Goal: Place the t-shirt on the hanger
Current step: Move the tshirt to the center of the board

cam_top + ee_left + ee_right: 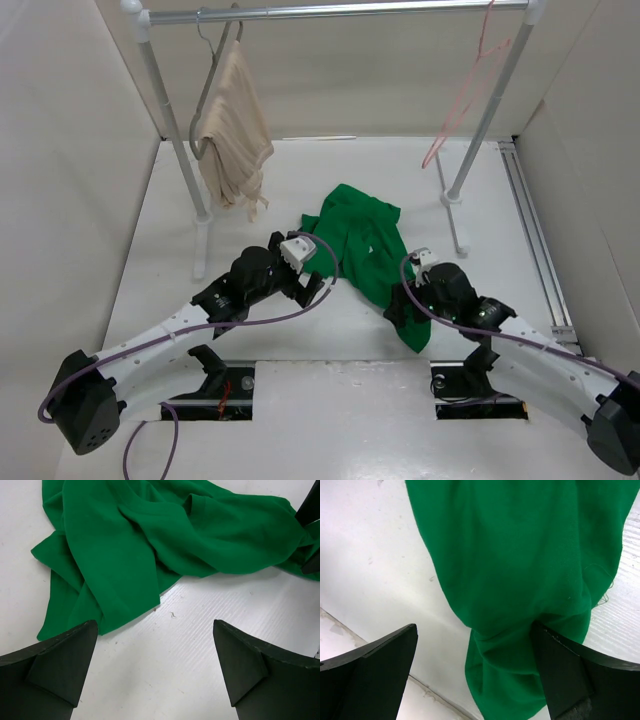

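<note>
The bright green t-shirt [362, 245] lies crumpled on the white table, with a narrow end trailing toward the front right. The pink wire hanger [466, 92] hangs from the rail at the back right, far from both arms. My left gripper [318, 284] is open and empty, raised over bare table just left of the shirt's near edge [115, 565]. My right gripper [402, 306] is open at the shirt's trailing end. In the right wrist view the green fabric [520, 580] lies between the jaws and against the right finger [570, 675].
A beige garment [235, 130] hangs on a grey wire hanger from the same rail [340, 12] at the back left. The rack's white posts [180, 150] stand on the table. White walls enclose the sides, and a metal track [535, 230] runs along the right.
</note>
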Robot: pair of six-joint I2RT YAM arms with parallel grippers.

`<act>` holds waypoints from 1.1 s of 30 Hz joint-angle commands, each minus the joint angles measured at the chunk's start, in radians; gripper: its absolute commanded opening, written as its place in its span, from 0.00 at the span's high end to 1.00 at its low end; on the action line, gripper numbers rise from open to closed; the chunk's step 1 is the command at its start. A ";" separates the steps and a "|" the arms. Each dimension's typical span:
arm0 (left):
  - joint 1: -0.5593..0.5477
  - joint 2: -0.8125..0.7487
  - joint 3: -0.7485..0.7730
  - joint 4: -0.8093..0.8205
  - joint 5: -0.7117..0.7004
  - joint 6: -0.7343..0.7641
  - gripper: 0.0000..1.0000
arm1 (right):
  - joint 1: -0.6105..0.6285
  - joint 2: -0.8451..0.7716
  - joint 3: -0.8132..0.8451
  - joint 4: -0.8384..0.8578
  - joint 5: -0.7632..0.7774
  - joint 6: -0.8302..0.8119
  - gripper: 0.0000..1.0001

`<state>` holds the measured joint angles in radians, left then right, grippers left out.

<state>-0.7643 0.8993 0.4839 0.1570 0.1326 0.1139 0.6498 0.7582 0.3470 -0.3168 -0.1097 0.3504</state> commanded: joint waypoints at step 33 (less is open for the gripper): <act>-0.003 -0.079 0.120 0.044 -0.607 -0.163 0.48 | 0.267 0.922 0.752 0.119 -0.119 -0.619 0.57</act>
<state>-0.7742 0.8555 0.5510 0.1818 -0.3702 -0.0017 0.8803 1.7981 1.1912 -0.2600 -0.1608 -0.2119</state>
